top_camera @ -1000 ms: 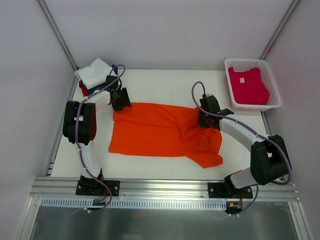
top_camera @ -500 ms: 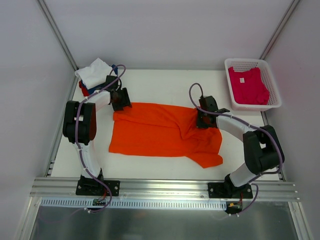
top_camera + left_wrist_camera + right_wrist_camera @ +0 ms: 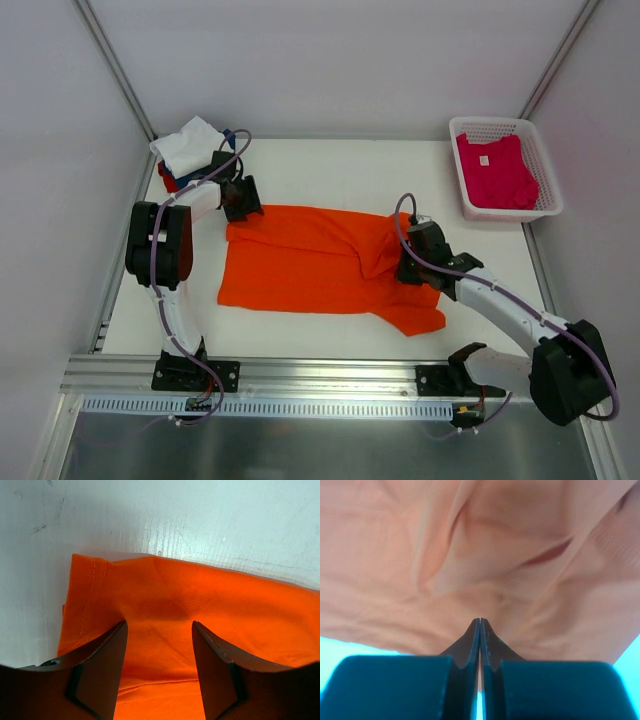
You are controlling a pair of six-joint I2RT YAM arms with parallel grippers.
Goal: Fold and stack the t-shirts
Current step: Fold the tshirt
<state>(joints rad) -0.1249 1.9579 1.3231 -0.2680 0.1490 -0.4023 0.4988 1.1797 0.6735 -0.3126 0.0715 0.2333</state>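
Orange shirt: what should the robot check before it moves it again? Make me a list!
1. Right claw shut: ok.
2. Cloth really pinched inside the right claw: cannot tell, the cloth sits right at its tips.
3. Left claw open over the far left corner of the orange shirt: ok.
4. Orange shirt lying smooth: not ok, it is bunched and wrinkled near the right claw.
5. Folded stack out of the way: ok, it sits apart in the far left corner.

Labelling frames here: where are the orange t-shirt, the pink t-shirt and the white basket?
orange t-shirt (image 3: 300,265), top view, flat middle of its body.
pink t-shirt (image 3: 497,178), top view, cloth below its neck label.
white basket (image 3: 487,127), top view, far wall.
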